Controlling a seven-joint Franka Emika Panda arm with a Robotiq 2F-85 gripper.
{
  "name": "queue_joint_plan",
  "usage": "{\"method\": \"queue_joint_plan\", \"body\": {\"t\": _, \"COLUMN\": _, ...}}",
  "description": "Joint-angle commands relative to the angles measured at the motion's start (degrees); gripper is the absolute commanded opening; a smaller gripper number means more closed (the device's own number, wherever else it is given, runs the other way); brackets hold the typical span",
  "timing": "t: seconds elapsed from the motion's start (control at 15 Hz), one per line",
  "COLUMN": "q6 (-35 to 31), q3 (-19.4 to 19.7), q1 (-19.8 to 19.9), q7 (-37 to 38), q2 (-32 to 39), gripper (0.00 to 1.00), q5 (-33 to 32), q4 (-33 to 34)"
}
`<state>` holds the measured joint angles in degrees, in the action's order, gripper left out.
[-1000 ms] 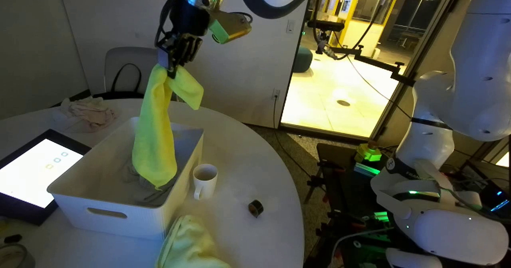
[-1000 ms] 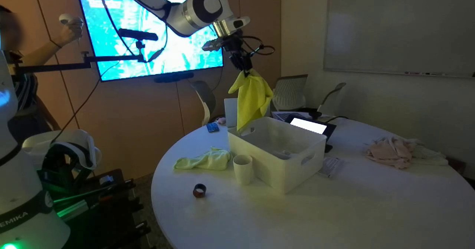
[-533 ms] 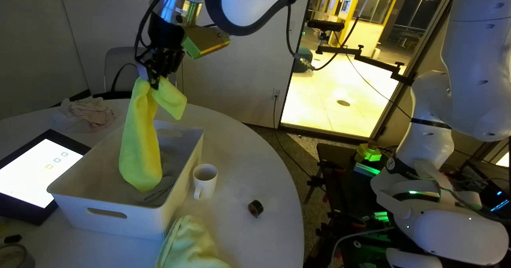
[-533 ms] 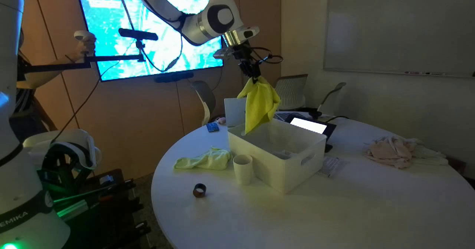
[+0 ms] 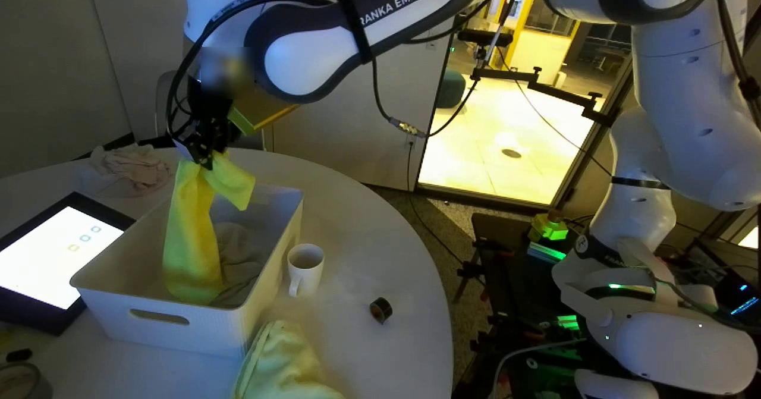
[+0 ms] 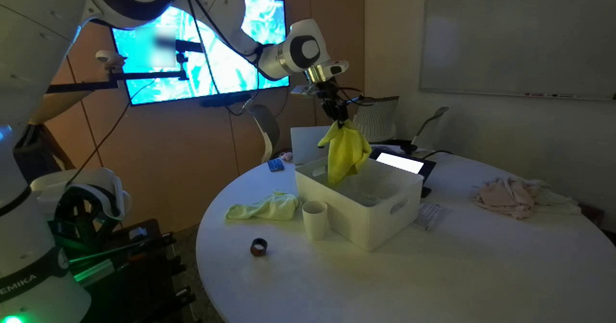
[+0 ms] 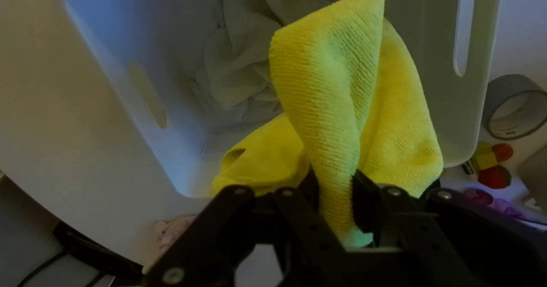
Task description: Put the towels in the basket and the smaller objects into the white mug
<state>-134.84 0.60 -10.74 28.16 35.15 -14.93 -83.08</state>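
Observation:
My gripper (image 5: 205,160) is shut on a yellow towel (image 5: 193,238), which hangs with its lower end inside the white basket (image 5: 172,335). In the wrist view the fingers (image 7: 335,188) pinch a fold of the towel (image 7: 320,77). A grey towel (image 7: 243,51) lies in the basket. Another yellow towel (image 6: 269,207) lies on the table beside the basket. The white mug (image 5: 305,274) stands upright against the basket's side, also seen in an exterior view (image 6: 315,223). A small dark ring (image 6: 258,247) lies near the mug. A pink and white cloth pile (image 6: 510,199) lies farther off.
A lit tablet (image 5: 56,256) lies beside the basket. A grey tape roll (image 7: 515,107) and small coloured objects (image 7: 491,163) lie by the basket's end. A laptop (image 6: 308,142) and a blue packet (image 6: 275,164) are at the table's far side.
My gripper has moved down and farther over the basket with the yellow towel held. The towel's lower end has gone from above the basket to inside it. The other objects have not moved.

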Motion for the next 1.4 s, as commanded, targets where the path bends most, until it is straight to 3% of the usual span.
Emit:
{"method": "queue_joint_plan", "body": {"t": 0.0, "q6": 3.35, "q3": 1.72, "q1": -1.24, "q7": -1.79, "q2": 4.01, "gripper": 0.45, "q5": 1.49, "q4": 6.22}}
{"method": "queue_joint_plan", "body": {"t": 0.47, "q6": 1.21, "q3": 1.8, "q1": 1.34, "q7": -6.64, "q2": -6.96, "gripper": 0.98, "q5": 2.16, "q4": -7.89}}
{"method": "queue_joint_plan", "body": {"t": 1.0, "q6": 1.84, "q3": 2.47, "q1": 7.9, "q7": -11.29, "q2": -23.93, "gripper": 1.0, "q5": 5.44, "q4": -32.71}}
{"method": "queue_joint_plan", "body": {"t": 1.33, "q6": 0.68, "q3": 2.81, "q1": 10.32, "q7": -12.54, "q2": -30.47, "gripper": 1.0, "q5": 5.04, "q4": -48.84}}
